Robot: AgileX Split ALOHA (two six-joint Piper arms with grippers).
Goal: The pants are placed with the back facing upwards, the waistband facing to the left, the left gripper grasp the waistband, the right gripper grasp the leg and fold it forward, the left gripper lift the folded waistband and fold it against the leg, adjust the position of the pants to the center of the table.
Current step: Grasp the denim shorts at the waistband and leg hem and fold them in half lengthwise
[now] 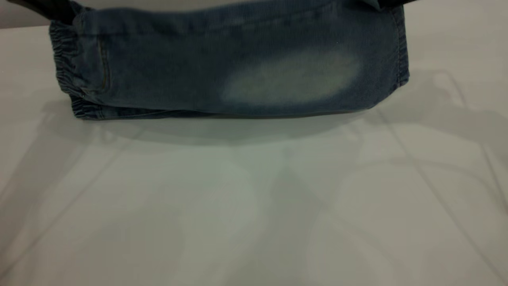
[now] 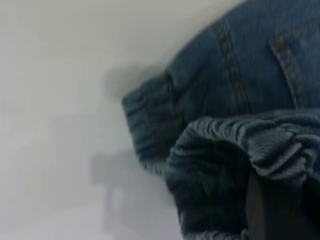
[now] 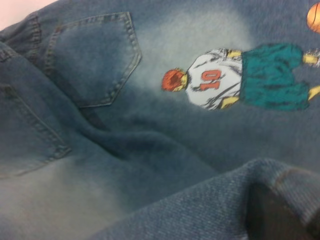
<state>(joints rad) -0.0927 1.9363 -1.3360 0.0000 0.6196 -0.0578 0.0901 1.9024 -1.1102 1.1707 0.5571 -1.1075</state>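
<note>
Jeans (image 1: 238,67) are lifted along the far edge of the desk (image 1: 254,206), hanging as a folded curtain; lower fold edge just meets the desk surface. Elastic waistband (image 1: 65,59) sits at the left, leg end (image 1: 399,43) at the right.

Left gripper (image 2: 280,210): only a dark finger shows under bunched waistband elastic in the left wrist view. Looks clamped on the waistband.

Right gripper (image 3: 277,212): dark finger tucked under a denim roll near the leg end, looks pinched on the leg. Right wrist view also shows a back pocket (image 3: 92,60) and a printed basketball player figure (image 3: 235,77) on the layer below.

Risks, my read:
- Bunched elastic is thick and springy; a shallow bite could let it slip mid-fold.
- Uneven lift or travel between the arms would skew the fold line, so edges won't line up.
- Either gripper may hold one layer only; the other would sag and crease.
- Jeans sit far from desk centre, so dragging them later could undo the fold.

No containers in view.
</note>
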